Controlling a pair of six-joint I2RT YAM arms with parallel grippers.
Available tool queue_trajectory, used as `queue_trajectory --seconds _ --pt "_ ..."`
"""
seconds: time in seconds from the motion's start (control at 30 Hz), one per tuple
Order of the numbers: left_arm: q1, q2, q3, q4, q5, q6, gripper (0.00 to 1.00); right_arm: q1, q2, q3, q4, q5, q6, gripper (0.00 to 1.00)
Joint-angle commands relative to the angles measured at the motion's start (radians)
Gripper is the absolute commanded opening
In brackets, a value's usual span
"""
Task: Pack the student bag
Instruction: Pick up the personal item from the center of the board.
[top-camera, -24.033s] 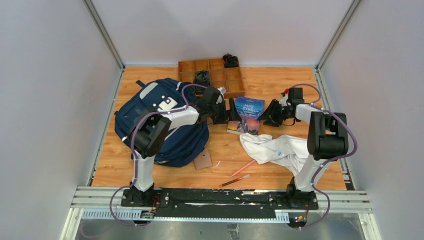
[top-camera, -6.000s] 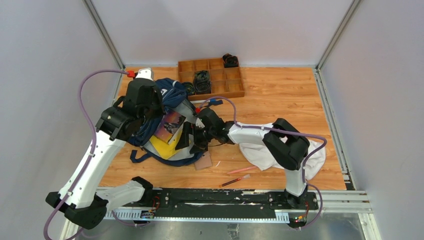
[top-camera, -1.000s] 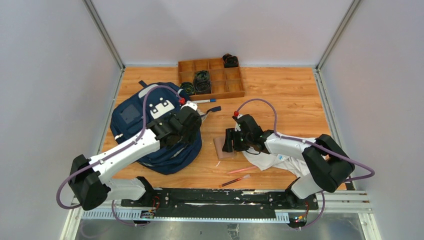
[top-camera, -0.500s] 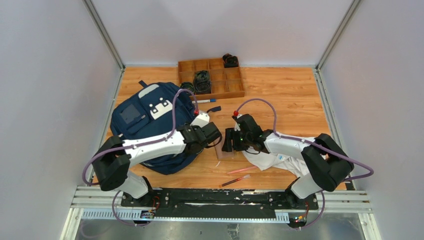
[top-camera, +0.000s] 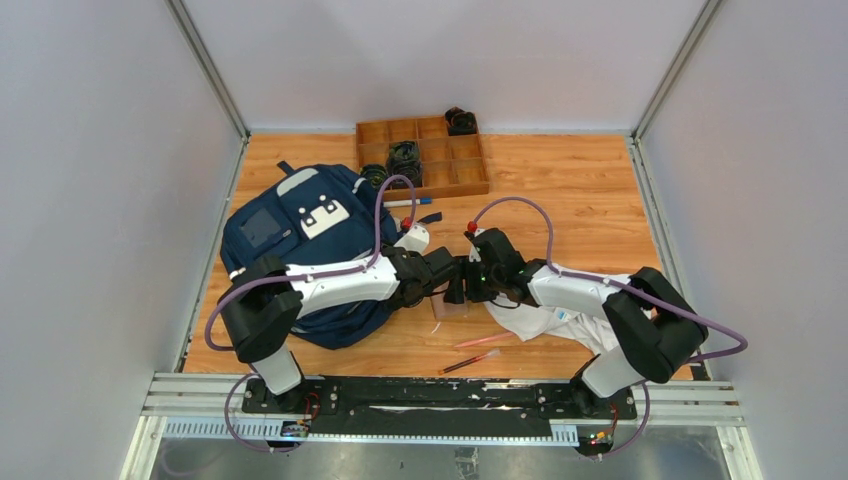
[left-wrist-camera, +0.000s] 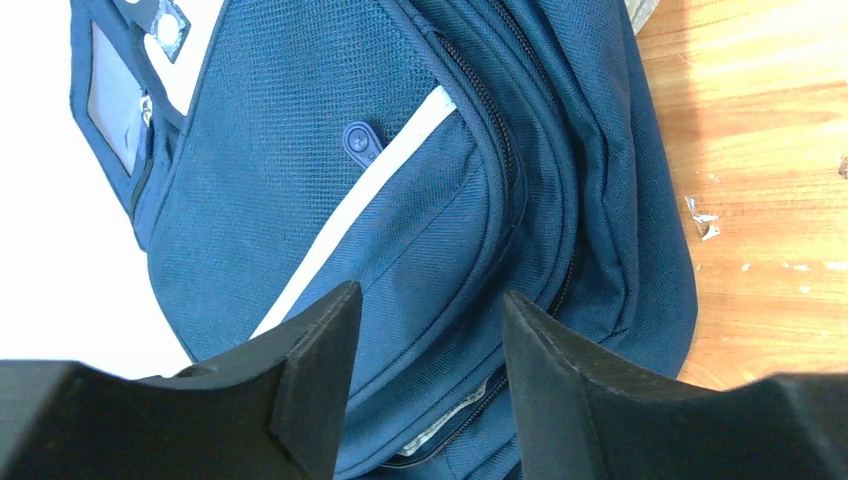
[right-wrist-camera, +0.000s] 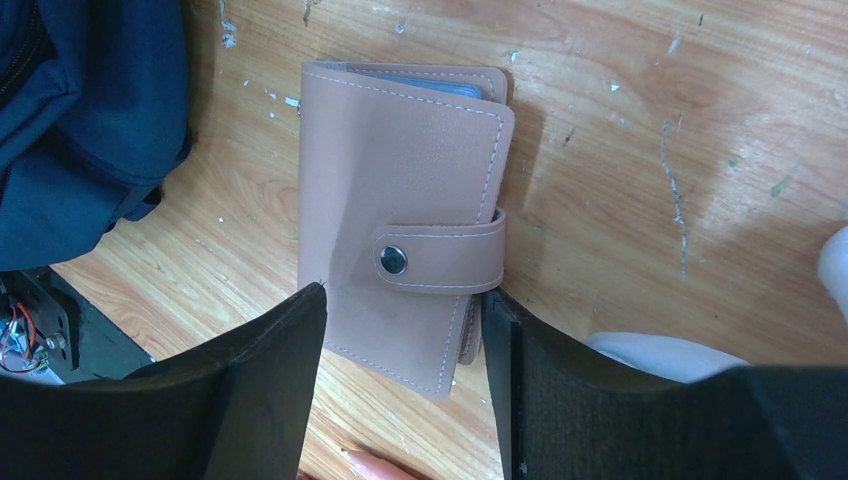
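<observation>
Wooden tabletop (top-camera: 560, 180): right gripper (right-wrist-camera: 405, 298) jaws flank the pink wallet (right-wrist-camera: 400, 170) lying between them; left gripper (left-wrist-camera: 430, 298) jaws gape empty, student bag (left-wrist-camera: 300, 170) beneath them.

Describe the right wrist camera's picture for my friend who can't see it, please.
A pinkish-tan snap-strap card wallet lies flat on the wooden table, its sides flanked by the two black fingers of the right gripper; whether they pinch it is unclear. The navy student bag fills the upper left corner, and white cloth peeks in at lower right.
</observation>
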Motion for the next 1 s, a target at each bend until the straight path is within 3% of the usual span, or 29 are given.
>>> queue_trajectory --seconds 0.0,0.1,0.23,0.33,0.57,0.87,0.97 --pt "-0.003 -0.011 0.025 -0.012 -0.044 -0.016 0.61 -0.012 -0.015 -0.005 -0.046 0.013 0.004 0.62" --pt "-0.004 -0.007 0.017 -0.014 -0.028 -0.001 0.59 -0.011 -0.015 -0.007 -0.046 0.011 0.006 0.62" --pt "-0.016 -0.052 0.006 -0.011 0.057 0.015 0.68 -0.011 -0.018 -0.006 -0.047 0.008 0.003 0.62" --pt "-0.020 -0.114 -0.013 0.014 0.111 0.023 0.69 -0.011 -0.018 -0.007 -0.048 0.008 0.002 0.62" --pt "-0.020 -0.051 -0.011 0.010 0.045 0.031 0.65 -0.012 -0.012 -0.008 -0.036 -0.003 0.008 0.62" --pt "-0.019 0.035 -0.008 0.009 0.030 0.023 0.67 -0.012 -0.052 -0.039 -0.046 0.021 0.010 0.62" --pt "-0.016 0.068 -0.012 -0.012 -0.030 -0.013 0.62 -0.012 -0.054 -0.042 -0.046 0.022 0.012 0.62"
